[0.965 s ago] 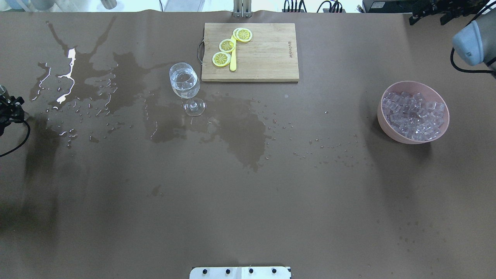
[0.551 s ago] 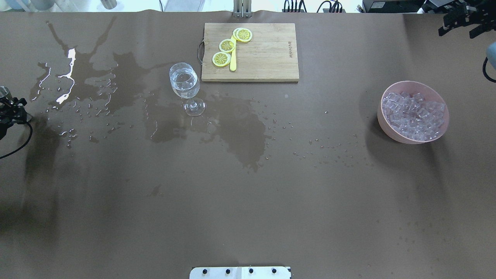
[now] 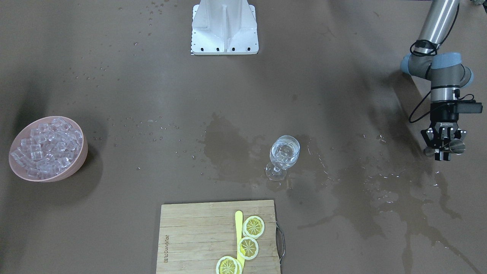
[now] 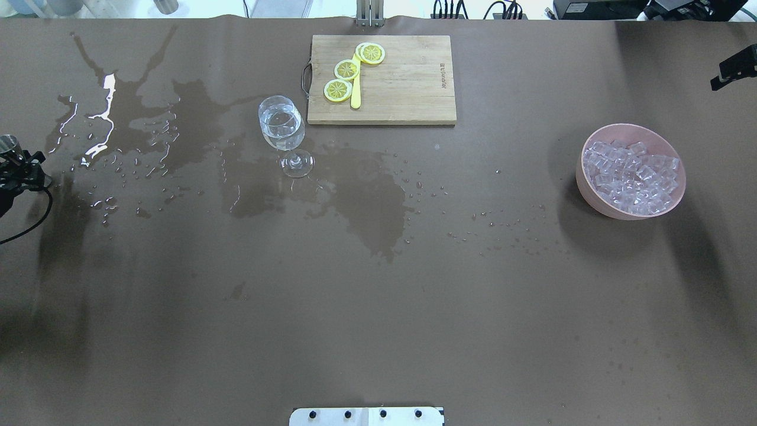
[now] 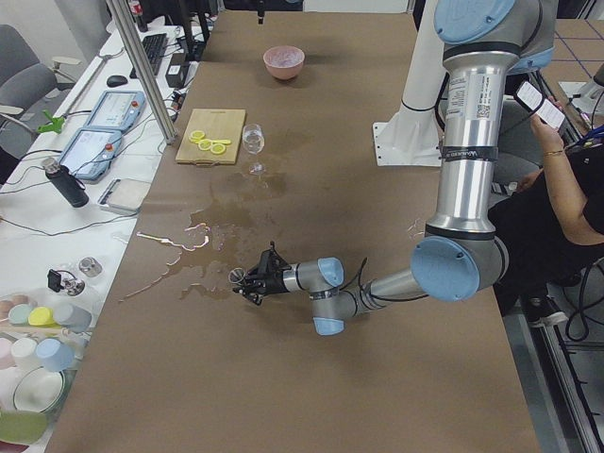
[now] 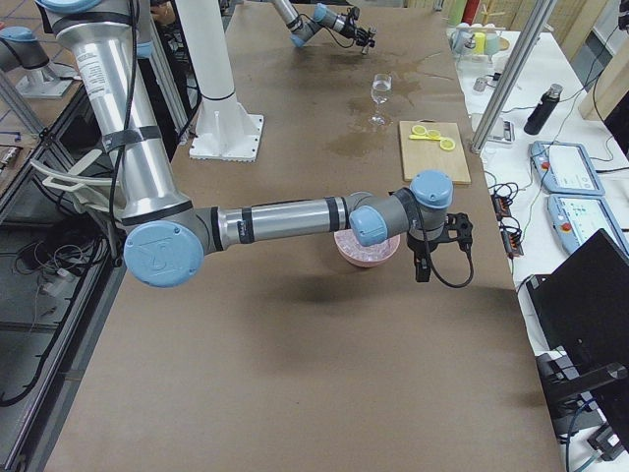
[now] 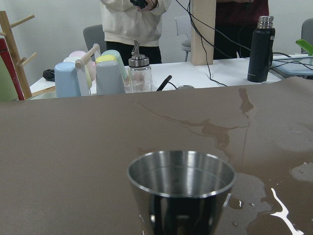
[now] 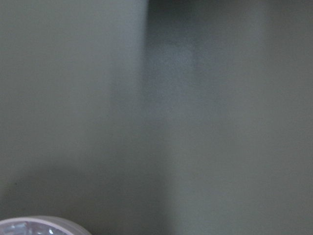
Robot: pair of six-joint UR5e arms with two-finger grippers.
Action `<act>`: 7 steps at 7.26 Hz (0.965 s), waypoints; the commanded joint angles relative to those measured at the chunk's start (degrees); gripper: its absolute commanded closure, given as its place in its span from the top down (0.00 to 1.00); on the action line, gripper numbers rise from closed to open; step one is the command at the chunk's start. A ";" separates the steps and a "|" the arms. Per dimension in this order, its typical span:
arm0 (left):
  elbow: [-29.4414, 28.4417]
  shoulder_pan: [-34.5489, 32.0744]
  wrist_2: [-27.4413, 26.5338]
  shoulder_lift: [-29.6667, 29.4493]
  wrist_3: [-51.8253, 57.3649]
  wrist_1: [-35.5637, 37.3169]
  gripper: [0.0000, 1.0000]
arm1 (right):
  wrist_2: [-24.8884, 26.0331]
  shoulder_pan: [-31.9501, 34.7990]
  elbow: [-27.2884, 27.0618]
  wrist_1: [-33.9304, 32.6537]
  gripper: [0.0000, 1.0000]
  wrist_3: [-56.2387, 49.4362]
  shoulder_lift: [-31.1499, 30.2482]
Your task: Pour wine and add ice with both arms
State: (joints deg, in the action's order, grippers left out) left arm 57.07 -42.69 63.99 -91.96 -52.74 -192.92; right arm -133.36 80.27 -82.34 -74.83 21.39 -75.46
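The wine glass (image 4: 282, 127) stands upright left of centre with clear liquid in its bowl; it also shows in the front view (image 3: 284, 152). The ice (image 4: 630, 174) fills a pink bowl (image 4: 582, 177) at the right. My left gripper (image 3: 443, 146) is shut on a small steel cup (image 3: 456, 145), held low at the table's left end, far from the glass. The left wrist view looks into the cup (image 7: 181, 191). My right gripper (image 6: 432, 246) hangs just beyond the bowl at the table's far edge. Only a black part shows overhead (image 4: 733, 66), so I cannot tell its state.
A wooden cutting board (image 4: 402, 80) with lemon slices (image 4: 346, 70) and a yellow knife lies behind the glass. Wet patches (image 4: 366, 195) spread around the glass and leftward. The white stand (image 3: 224, 26) sits at the robot's edge. People, mugs and bottles line the left end.
The right arm has swung right and almost out of the overhead view, away from above the bowl. The left gripper with the cup has barely shifted.
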 commanded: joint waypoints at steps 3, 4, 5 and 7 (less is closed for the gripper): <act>0.76 -0.02 2.45 0.91 0.44 -0.09 0.75 | 0.03 2.35 -0.19 0.04 1.00 -5.83 -4.69; 0.85 -0.02 2.54 0.99 0.44 -0.09 0.80 | 0.03 2.61 -0.19 0.04 1.00 -5.83 -5.05; 1.20 -0.11 2.54 1.08 0.44 -0.09 0.85 | 0.03 2.61 -0.10 0.04 1.00 -5.83 -5.22; 3.99 -0.37 5.94 3.61 0.44 0.00 0.86 | -0.06 2.79 0.07 -0.49 1.00 -6.00 -5.66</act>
State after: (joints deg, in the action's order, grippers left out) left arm 59.14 -42.90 67.68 -89.94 -52.30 -192.99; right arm -133.35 82.94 -82.37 -75.07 15.52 -80.82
